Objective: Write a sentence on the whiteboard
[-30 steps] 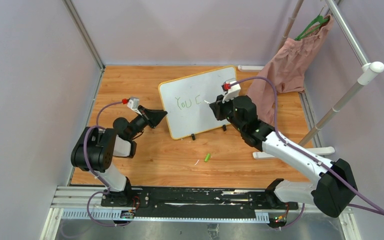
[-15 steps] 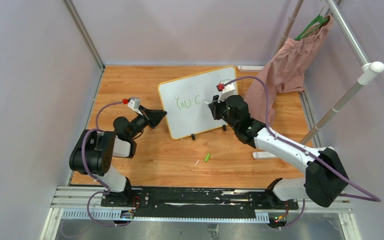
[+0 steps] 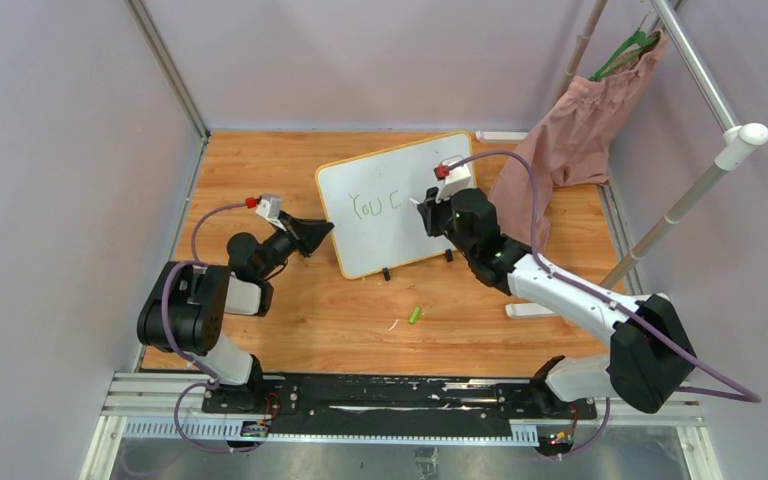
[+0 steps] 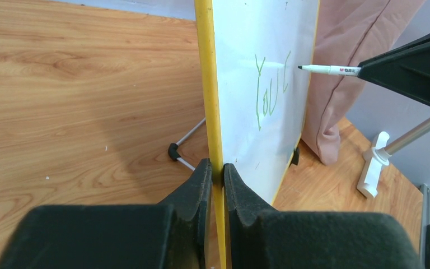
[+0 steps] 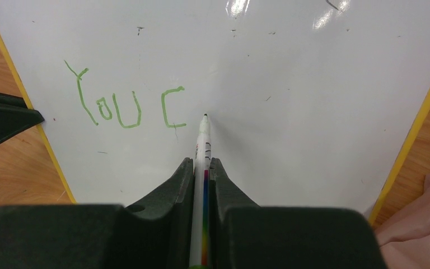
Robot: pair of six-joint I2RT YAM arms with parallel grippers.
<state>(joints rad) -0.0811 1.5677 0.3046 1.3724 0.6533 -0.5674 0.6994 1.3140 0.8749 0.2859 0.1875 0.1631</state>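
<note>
The whiteboard [image 3: 392, 245] stood propped on small black feet near the middle of the wooden table [image 3: 300, 320]. On it the sentence [image 5: 124, 105] read only "You C" in green, so most of its words were unwritten. Just right of the C, the tip of a white marker [image 5: 203, 143] sat at or barely off the surface; contact could not be told. The right gripper [image 5: 201, 167] was closed tight on the marker's barrel. The left gripper [image 4: 217, 168] was clamped on the board's yellow rim, steadying it.

Likely risks: pressing too hard could tip or slide the light board, held at one edge only, and skew the letters. Too little pressure would leave gaps in the strokes. The marker might also slip in its narrow grip. A green cap [image 3: 415, 314] lay on the table in front of the board.
</note>
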